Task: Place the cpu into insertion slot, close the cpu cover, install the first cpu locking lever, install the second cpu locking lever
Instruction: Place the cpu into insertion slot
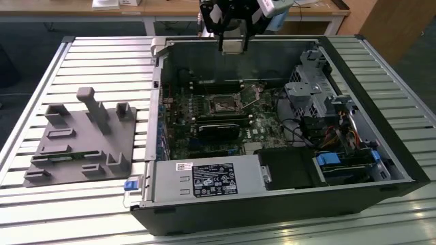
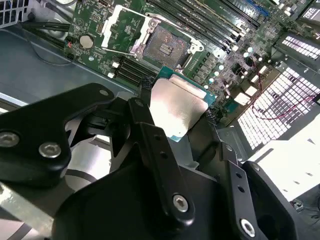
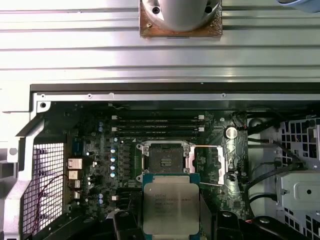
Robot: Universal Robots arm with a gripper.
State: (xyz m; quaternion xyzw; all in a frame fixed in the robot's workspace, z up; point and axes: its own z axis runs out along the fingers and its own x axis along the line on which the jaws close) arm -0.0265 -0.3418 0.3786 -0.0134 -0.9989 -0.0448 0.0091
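My gripper (image 3: 171, 222) is shut on the cpu (image 3: 171, 204), a flat square chip with a grey metal face and a green edge, held between the two black fingers (image 2: 146, 92). In the exterior view the gripper (image 1: 232, 45) hangs high above the back of the open computer case. The insertion slot (image 3: 165, 159) lies bare on the green board, well below the cpu and apart from it; it also shows as the insertion slot (image 2: 165, 47) and the insertion slot (image 1: 221, 104). The cpu cover (image 3: 212, 165) is swung open beside the slot, seen too as the cpu cover (image 2: 122, 27). A thin locking lever (image 2: 120, 51) stands raised.
The computer case (image 1: 381, 168) lies open on a slatted metal table (image 1: 102, 61). Memory slots (image 3: 157, 125), a black heatsink block (image 1: 218, 128), a power supply (image 1: 204, 178) and drive cages with cables (image 1: 320, 102) surround the socket. A grey fixture (image 1: 81, 138) sits at the exterior view's left.
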